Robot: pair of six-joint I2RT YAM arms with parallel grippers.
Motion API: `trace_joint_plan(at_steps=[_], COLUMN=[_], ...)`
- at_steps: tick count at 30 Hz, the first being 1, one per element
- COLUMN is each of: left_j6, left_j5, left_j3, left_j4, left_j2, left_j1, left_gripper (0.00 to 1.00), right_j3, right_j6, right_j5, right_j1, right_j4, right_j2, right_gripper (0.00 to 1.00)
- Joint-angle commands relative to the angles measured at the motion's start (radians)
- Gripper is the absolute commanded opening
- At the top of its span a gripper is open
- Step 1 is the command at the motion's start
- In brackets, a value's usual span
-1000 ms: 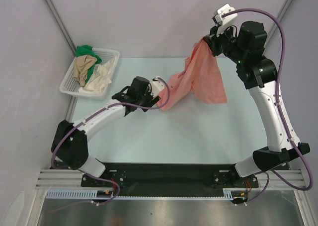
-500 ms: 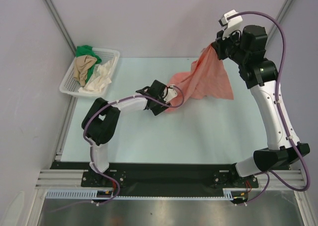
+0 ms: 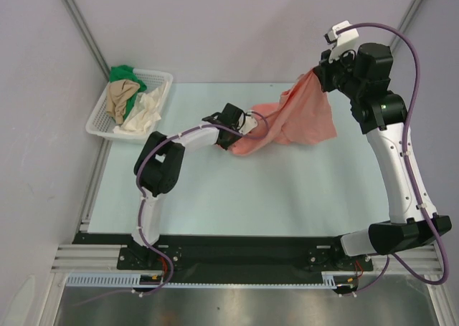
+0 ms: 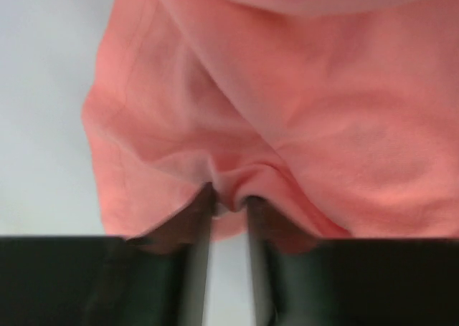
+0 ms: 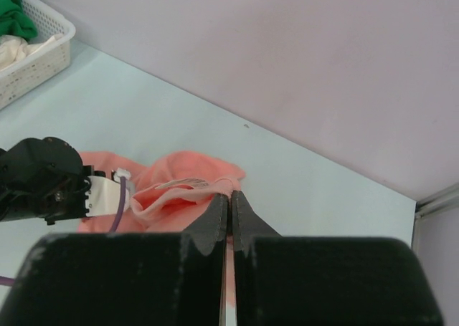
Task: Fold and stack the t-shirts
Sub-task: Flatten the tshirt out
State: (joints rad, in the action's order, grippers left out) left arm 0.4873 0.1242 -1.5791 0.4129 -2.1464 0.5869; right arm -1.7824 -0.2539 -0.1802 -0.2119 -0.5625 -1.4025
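Note:
A salmon-pink t-shirt (image 3: 301,114) hangs between both arms above the table, its lower part bunched on the surface. My right gripper (image 3: 315,74) holds it up at the back right, jaws shut on its edge (image 5: 231,195). My left gripper (image 3: 247,122) is at the shirt's left end, its fingers closed on a small fold of the salmon cloth (image 4: 229,200). The salmon shirt (image 4: 287,111) fills the left wrist view. Green (image 3: 123,74), tan (image 3: 122,97) and cream (image 3: 147,111) t-shirts lie crumpled in the basket.
The white lattice basket (image 3: 97,118) stands at the back left corner of the pale table (image 3: 215,197). Grey walls close the back and left. The left arm (image 5: 43,179) is bent over the table's left half, its gripper reaching the middle.
My left gripper has pushed rightward into the shirt's lower end and closed on a fold. My right gripper has carried its held edge further right, stretching the cloth.

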Motion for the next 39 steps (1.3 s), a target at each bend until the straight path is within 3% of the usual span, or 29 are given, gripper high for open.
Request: trace_joint_plan(at_steps=[1, 3, 7, 12, 18, 23, 26, 31, 37, 38, 39], left_j6=[0.010, 0.008, 0.004, -0.006, 0.008, 0.007, 0.039, 0.089, 0.017, -0.001, -0.006], left_j5=[-0.070, -0.074, -0.090, -0.106, -0.086, -0.069, -0.025, 0.049, 0.008, 0.015, 0.020], left_j3=[-0.052, -0.038, 0.004, 0.039, 0.123, 0.125, 0.076, 0.036, -0.019, -0.027, -0.036], left_j4=[0.073, 0.075, 0.081, 0.124, 0.256, 0.342, 0.328, 0.225, 0.144, 0.117, 0.052], left_j2=[0.016, 0.037, 0.150, 0.420, 0.762, 0.927, 0.930, 0.800, 0.493, 0.411, 0.372], left_j1=[-0.029, -0.033, -0.038, -0.032, 0.011, 0.060, 0.060, 0.038, -0.068, -0.076, -0.085], left_gripper=[0.18, 0.01, 0.01, 0.00, 0.01, 0.00, 0.00, 0.00, 0.05, 0.26, 0.41], right_j3=[0.003, 0.003, -0.014, -0.096, -0.057, -0.052, -0.048, 0.070, 0.280, 0.302, 0.336], right_j6=[0.024, 0.031, 0.025, -0.022, -0.027, -0.034, -0.053, -0.094, -0.064, -0.059, -0.053], right_j5=[0.005, 0.001, 0.001, 0.001, 0.005, 0.034, 0.073, 0.056, -0.013, -0.012, -0.007], right_j1=[0.025, 0.039, 0.055, 0.062, 0.059, 0.058, 0.060, 0.066, 0.143, 0.155, 0.164], right_j4=[0.061, 0.064, 0.059, -0.017, -0.172, -0.258, -0.217, 0.016, 0.217, 0.263, 0.285], right_j2=[0.030, 0.023, 0.017, 0.040, 0.229, 0.384, 0.381, 0.284, 0.095, 0.058, 0.024], right_gripper=[0.00, 0.00, 0.00, 0.00, 0.00, 0.00, 0.00, 0.00, 0.00, 0.00, 0.00])
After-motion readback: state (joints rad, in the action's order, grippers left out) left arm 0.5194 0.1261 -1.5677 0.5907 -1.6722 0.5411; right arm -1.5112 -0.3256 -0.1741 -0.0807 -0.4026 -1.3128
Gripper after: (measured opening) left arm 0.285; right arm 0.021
